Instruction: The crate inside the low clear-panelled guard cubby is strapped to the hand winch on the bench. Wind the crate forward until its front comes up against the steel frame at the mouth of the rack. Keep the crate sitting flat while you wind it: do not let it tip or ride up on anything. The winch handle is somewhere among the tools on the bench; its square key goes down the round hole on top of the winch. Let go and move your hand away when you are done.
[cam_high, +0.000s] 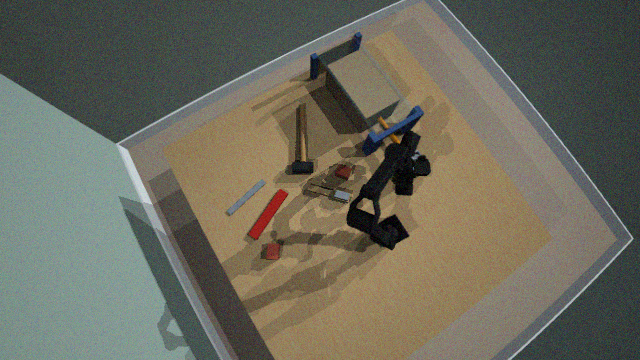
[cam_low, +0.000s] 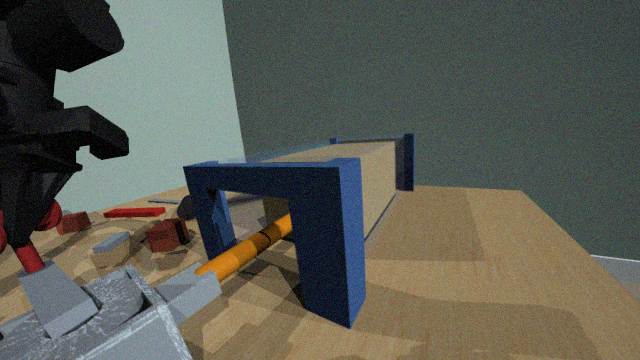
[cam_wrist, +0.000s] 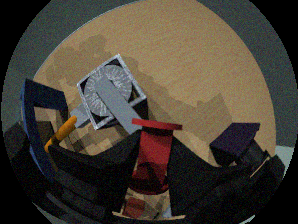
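Observation:
The tan crate (cam_high: 364, 82) (cam_low: 379, 185) sits flat in the clear-panelled cubby, its front a short gap behind the blue steel frame (cam_high: 397, 129) (cam_low: 327, 225) (cam_wrist: 31, 131). An orange strap (cam_low: 245, 256) (cam_wrist: 62, 132) runs from it through the frame to the grey winch (cam_low: 117, 295) (cam_wrist: 90, 96). The handle's grey crank arm (cam_low: 56, 300) (cam_wrist: 118, 102) lies across the winch top; the key is hidden. My gripper (cam_low: 24, 227) (cam_wrist: 153, 135) is shut on the handle's red grip (cam_low: 30, 257) (cam_wrist: 155, 142), beside the winch.
A hammer (cam_high: 302, 167), a red bar (cam_high: 268, 214) (cam_low: 135, 212), a grey strip (cam_high: 246, 198), two red blocks (cam_high: 343, 171) (cam_high: 272, 251) and a grey-ended tool (cam_high: 341, 195) lie left of the arm in the top view. Pale low walls edge the bench.

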